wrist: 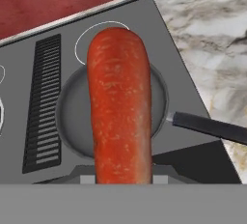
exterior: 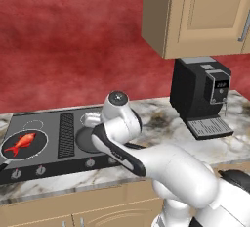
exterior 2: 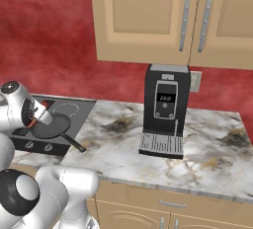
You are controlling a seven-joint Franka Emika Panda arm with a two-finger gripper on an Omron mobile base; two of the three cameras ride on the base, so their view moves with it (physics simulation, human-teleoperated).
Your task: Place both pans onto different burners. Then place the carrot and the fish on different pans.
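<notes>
Gripper [exterior 2: 35, 119] clamped on the carrot [wrist: 120, 107], held lengthwise over the empty right pan [wrist: 72, 117] on its burner, likely for dropping in, since the fish [exterior: 23, 143] fills the left pan [exterior: 41, 146].

Orange-red carrot [wrist: 120, 107] above empty pan [wrist: 72, 117]; fish [exterior: 23, 142] in other pan [exterior: 9, 143].

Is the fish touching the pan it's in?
Touching. In the left base view the fish lies flat on the bottom of the left pan on the cooktop, with no gap or shadow under it.
</notes>
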